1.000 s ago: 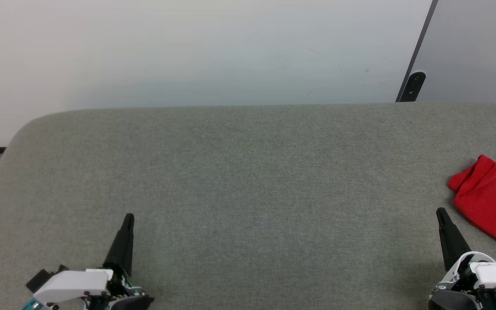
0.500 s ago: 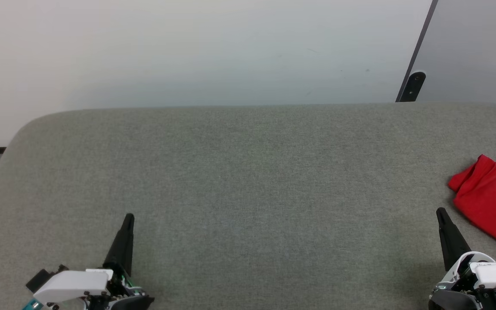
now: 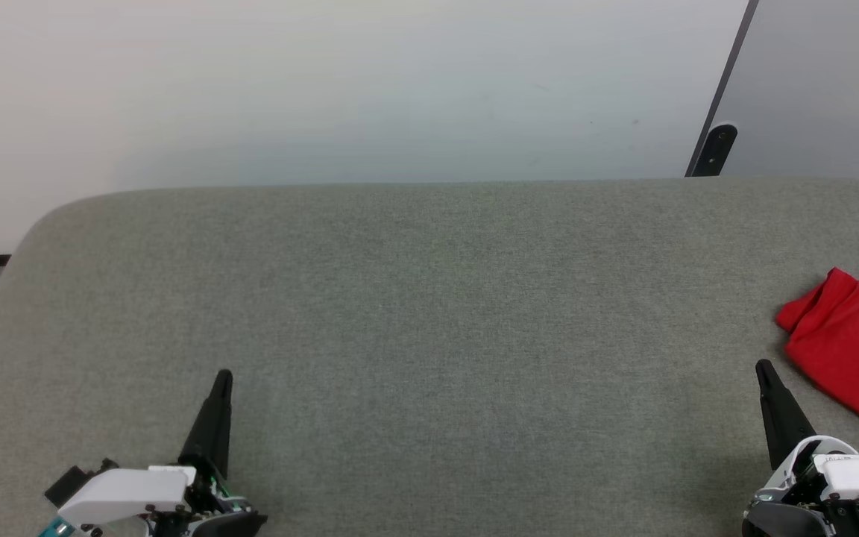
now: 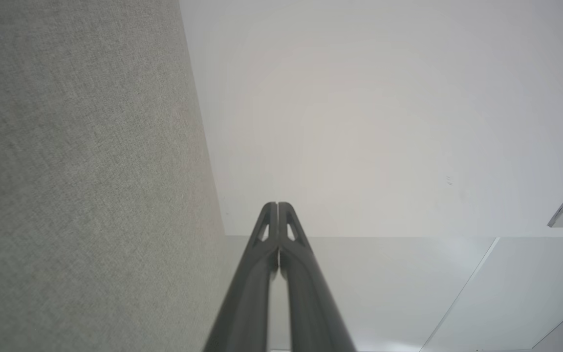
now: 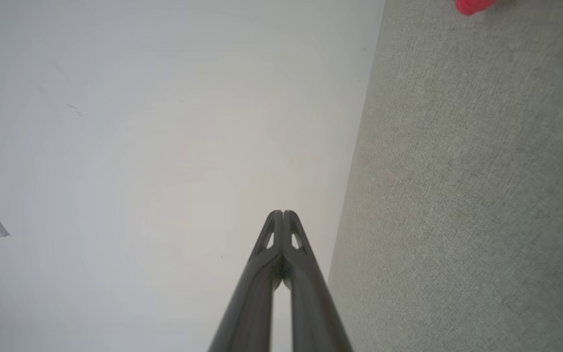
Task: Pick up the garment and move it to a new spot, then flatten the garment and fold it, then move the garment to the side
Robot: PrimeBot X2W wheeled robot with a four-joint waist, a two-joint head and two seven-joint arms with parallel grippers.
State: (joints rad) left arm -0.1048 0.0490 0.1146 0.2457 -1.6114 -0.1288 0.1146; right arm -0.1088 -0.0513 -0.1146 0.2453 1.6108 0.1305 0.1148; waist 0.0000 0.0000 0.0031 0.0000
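Head view: garment (image 3: 851, 350) at right edge, wide grey surface (image 3: 429, 298); left gripper (image 3: 222, 377), right gripper (image 3: 761, 367) both pressed together

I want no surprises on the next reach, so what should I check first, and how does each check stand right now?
1. The left gripper is empty, its long dark fingers shut: ok.
2. The right gripper is empty, its fingers shut: ok.
3. The soft bright red fabric shirt lies on the grey fabric-covered surface, apart from the right gripper: ok.
4. The whole shirt is inside the head view: not ok, the right edge cuts it off.
5. The shirt is folded flat: cannot tell.
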